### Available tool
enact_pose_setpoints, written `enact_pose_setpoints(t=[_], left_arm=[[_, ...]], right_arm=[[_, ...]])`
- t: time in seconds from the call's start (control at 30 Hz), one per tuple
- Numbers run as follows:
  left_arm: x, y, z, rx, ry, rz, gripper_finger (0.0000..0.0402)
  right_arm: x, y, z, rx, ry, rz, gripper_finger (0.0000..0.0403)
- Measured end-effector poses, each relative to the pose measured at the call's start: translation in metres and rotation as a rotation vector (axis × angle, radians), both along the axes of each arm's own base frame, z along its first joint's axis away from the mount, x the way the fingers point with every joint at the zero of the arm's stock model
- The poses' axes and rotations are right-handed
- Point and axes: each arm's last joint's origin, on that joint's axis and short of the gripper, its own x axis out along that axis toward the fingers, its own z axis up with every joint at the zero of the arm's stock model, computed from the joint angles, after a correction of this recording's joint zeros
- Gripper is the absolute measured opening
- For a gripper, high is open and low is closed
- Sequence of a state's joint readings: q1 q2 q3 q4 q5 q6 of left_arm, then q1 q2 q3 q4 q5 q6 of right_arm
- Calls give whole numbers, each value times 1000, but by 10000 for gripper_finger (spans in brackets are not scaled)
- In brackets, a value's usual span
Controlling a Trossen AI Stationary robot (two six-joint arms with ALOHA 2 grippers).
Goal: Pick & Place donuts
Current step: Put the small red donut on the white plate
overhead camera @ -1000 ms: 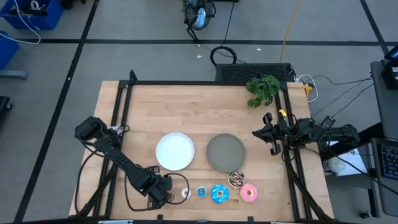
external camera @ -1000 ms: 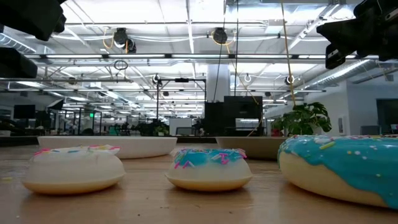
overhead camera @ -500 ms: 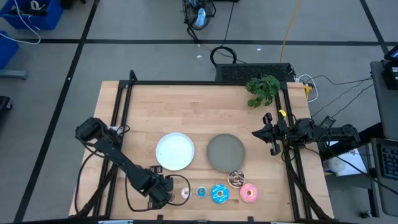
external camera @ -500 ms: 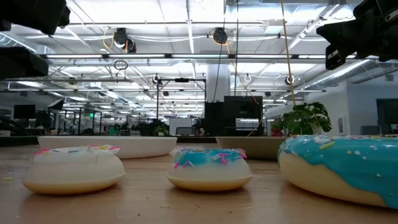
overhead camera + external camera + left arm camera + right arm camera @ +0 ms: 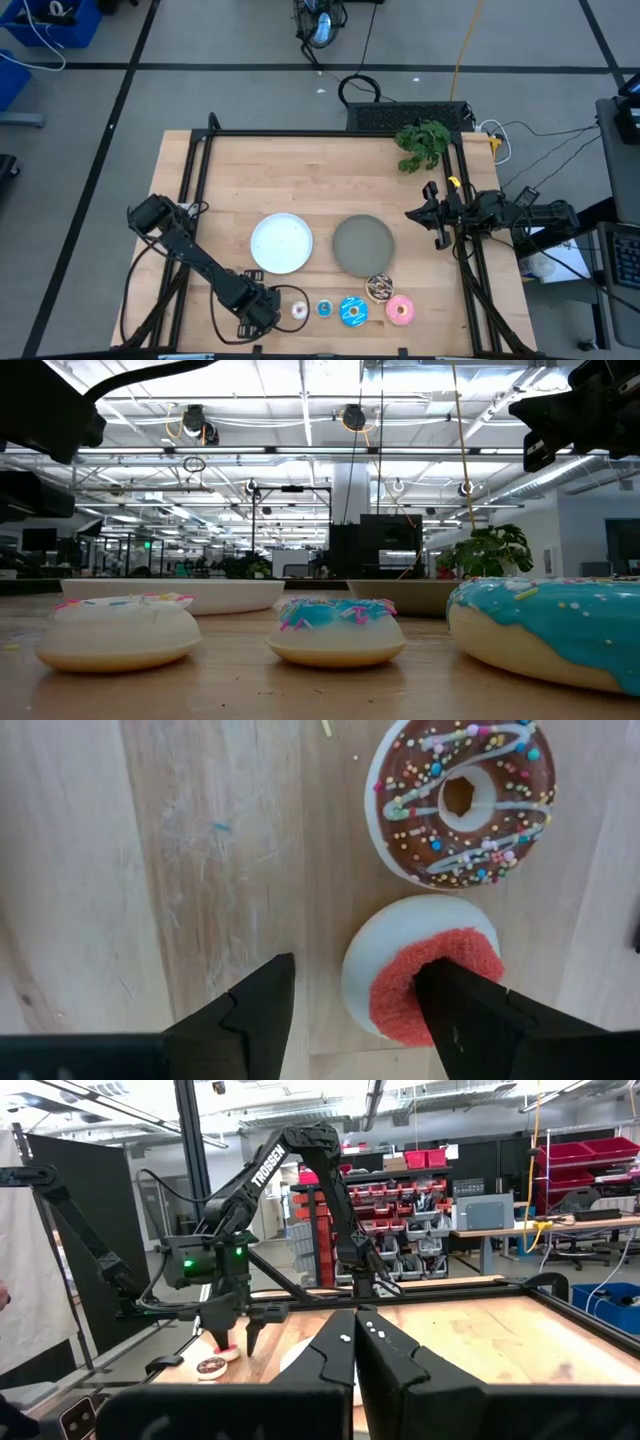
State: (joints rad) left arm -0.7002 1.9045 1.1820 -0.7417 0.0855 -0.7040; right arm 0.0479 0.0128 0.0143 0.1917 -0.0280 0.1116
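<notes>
My left gripper (image 5: 355, 968) is open near the table's near edge (image 5: 262, 312), pointing down over the tiny red donut (image 5: 400, 970). One finger (image 5: 465, 1015) covers the donut's red top; the other (image 5: 255, 1010) stands over bare wood beside it. The tiny brown sprinkled donut (image 5: 460, 795) lies just beyond. To the right lie, flat on the wood, the cream (image 5: 298, 311), small blue (image 5: 324, 309), blue sprinkled (image 5: 353, 311), chocolate sprinkled (image 5: 379, 287) and pink (image 5: 401, 310) donuts. My right gripper (image 5: 425, 215) waits shut at the right edge. My left gripper comes at the red donut from above, pointing down, with one finger over its red top (image 5: 420, 985). The donut rests flat on the table. Whether the finger touches it cannot be told.
The white plate (image 5: 281, 243) and the grey plate (image 5: 363, 245) sit at mid-table, behind the row of donuts. A green plant (image 5: 422, 142) stands at the far right corner. A black frame (image 5: 300, 133) borders the table. Bare wood lies to the left and far side.
My left gripper has moved down toward the red donut, with the arm shifting a little toward the near edge. The donuts and the plates have stayed where they were.
</notes>
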Motion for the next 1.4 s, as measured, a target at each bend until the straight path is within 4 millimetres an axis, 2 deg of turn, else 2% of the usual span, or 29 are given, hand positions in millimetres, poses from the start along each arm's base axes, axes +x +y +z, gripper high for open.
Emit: enact_pose_setpoints(t=[0.07,0.17,0.37,0.43,0.57,0.7,0.83,0.93,1.0,1.1,1.23,1.33,1.4], left_arm=[[0,0,0,-2,-3,-2,203],[1,-1,0,-19,-5,-6,166],[3,-2,2,-63,-7,-47,42],[3,-1,7,-69,-14,-77,15],[10,5,30,-71,-54,-110,21],[15,24,66,24,-76,-126,9],[18,60,102,215,-127,-128,15],[23,94,114,292,-139,-97,13],[26,118,116,305,-134,-68,7],[33,146,107,295,-126,-35,12],[40,171,79,239,-105,-48,21],[42,185,56,223,-93,-66,12],[43,193,48,220,-92,-54,7]], right_arm=[[0,0,0,0,1,0,0],[0,0,0,0,1,-1,0],[0,0,0,0,1,0,0],[0,0,0,0,1,-1,0],[0,0,0,0,0,-1,0],[0,0,0,0,-3,-1,0],[0,0,1,0,-5,0,0],[0,0,0,0,-4,0,0],[0,0,1,0,-4,0,0],[0,0,0,0,-3,0,0],[0,0,0,-1,4,0,0],[0,0,0,-1,3,0,0],[0,0,0,-1,4,0,0]])
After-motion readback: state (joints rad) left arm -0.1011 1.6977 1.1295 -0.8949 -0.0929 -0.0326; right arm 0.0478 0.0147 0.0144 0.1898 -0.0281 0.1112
